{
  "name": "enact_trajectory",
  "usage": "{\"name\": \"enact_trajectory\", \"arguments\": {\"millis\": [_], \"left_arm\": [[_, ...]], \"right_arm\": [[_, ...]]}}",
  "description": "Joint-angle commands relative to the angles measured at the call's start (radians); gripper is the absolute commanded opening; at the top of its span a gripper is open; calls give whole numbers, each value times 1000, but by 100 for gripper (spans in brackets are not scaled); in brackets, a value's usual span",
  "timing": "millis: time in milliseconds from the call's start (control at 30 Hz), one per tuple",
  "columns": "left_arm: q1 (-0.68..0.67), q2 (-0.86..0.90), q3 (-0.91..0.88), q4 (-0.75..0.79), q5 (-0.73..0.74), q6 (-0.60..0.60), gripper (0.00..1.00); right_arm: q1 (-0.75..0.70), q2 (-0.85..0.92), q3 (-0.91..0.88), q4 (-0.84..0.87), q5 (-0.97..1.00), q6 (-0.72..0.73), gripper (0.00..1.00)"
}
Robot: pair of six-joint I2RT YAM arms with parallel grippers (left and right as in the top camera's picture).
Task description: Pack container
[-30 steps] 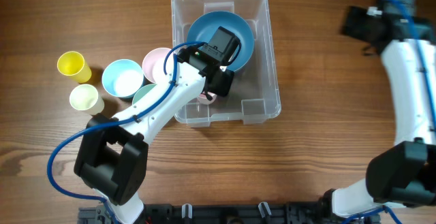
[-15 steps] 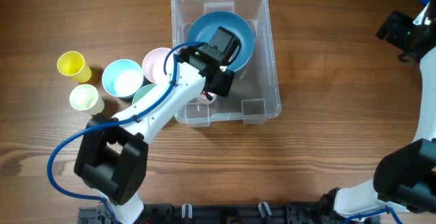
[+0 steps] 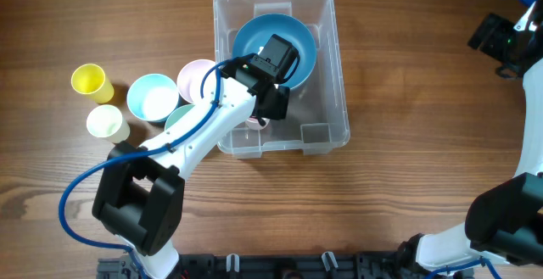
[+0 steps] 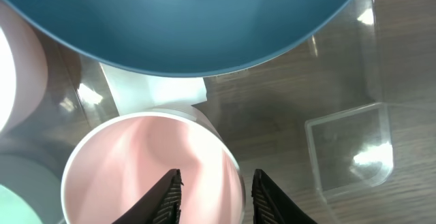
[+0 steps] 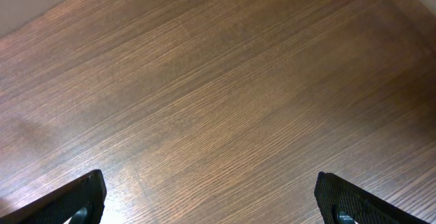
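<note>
The container (image 3: pixel 327 92) sits on the wooden worktop (image 3: pixel 407 186), at the middle of the far side in the overhead view, with its long side running away from the robot. A blue bowl (image 3: pixel 297 37) lies in its far half. The white label on the base shows below the bowl in the left wrist view.

The left arm (image 3: pixel 195 135) stretches diagonally from the near left corner, over the container's left wall, with its wrist bent down into the near half of the bin. The left gripper (image 4: pixel 216 183) hangs over a pink cup (image 4: pixel 136 163) that stands upright on the container's floor (image 4: pixel 340 81), just beside the blue bowl (image 4: pixel 191 20). Its 2 fingers (image 4: pixel 170 193) straddle the cup's right wall, 1 inside the mouth and 1 outside. They stand partly apart, and I cannot tell whether they press the wall or merely flank it.

The right arm is raised at the far right edge, well apart from the container. The right gripper (image 5: pixel 214 190) points down at bare wood with its fingers (image 5: pixel 82 197) spread wide, holding nothing.

Left of the container stand a pink bowl (image 3: pixel 195 80), a light blue bowl (image 3: pixel 153 97), a yellow cup (image 3: pixel 88 80) and a pale cup (image 3: pixel 104 121).
</note>
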Motion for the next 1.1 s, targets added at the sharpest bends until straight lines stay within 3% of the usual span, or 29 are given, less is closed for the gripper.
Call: {"name": "enact_trajectory", "arguments": {"millis": [0,433,533,700,1067], "left_arm": [[-23,14,-16,6,23,-68,35],[-51,49,-31,35,-27,-67,35],[-51,49,-31,35,-27,-67,28],[-51,49,-31,38,-40,-63,4],[-74,31,36,26,-37,-52,4]], "right_arm": [[2,-16,4,5,-13,14,100],[2,-16,4,5,-13,14,100],[2,-16,4,5,-13,14,100],[2,-16,4,5,-13,14,100],[2,-16,4,5,-13,14,100]]}}
